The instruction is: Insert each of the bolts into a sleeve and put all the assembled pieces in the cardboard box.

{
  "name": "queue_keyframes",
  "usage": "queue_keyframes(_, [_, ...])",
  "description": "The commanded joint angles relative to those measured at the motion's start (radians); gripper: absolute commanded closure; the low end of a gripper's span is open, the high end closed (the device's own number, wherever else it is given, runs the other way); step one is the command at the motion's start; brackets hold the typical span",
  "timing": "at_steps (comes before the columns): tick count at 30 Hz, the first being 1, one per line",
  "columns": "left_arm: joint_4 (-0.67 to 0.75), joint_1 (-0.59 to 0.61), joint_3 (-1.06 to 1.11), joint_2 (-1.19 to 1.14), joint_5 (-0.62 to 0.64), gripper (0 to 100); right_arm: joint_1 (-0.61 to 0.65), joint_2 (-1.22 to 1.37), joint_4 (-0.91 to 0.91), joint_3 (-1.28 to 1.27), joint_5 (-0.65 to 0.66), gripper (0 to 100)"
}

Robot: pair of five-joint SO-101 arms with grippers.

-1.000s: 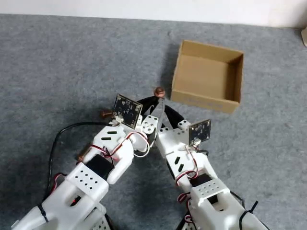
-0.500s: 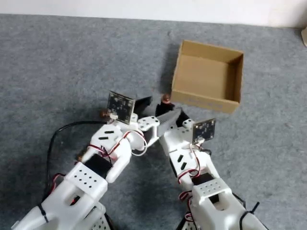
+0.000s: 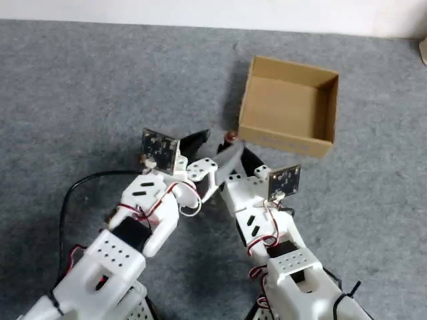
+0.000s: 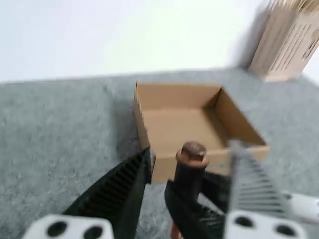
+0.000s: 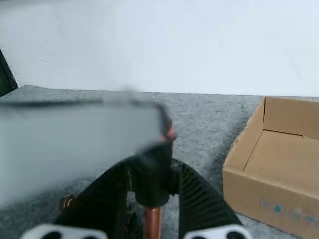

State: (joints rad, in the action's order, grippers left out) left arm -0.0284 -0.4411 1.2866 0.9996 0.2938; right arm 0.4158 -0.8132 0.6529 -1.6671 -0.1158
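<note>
1. A loose copper piece [image 5: 66, 201] lies on the grey mat [image 3: 80, 87] on the left arm's side, with neither gripper touching it.
2. The left gripper [image 3: 220, 140] is spread wide. Its jaws stand on either side of the assembled piece without pinching it.
3. The bolt [image 4: 193, 152] stands roughly upright in a black sleeve [image 4: 188, 175], with a rounded copper head on top and a copper shank poking out below.
4. The right gripper [image 5: 152, 174] is pressed together on the sleeve and carries the piece alone.
5. The cardboard box [image 3: 280, 141], open-topped, sits near, just beyond and to the right of the held piece. The right arm is the nearer one, so the drop is probably its job, once the piece is clear of the left jaws.
</note>
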Motion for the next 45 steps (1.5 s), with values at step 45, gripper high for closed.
queue_keyframes(45, [0.006,0.441,-0.456,-0.713,0.394,99,-0.435,1.968,-1.952,3.100,0.038,99.5])
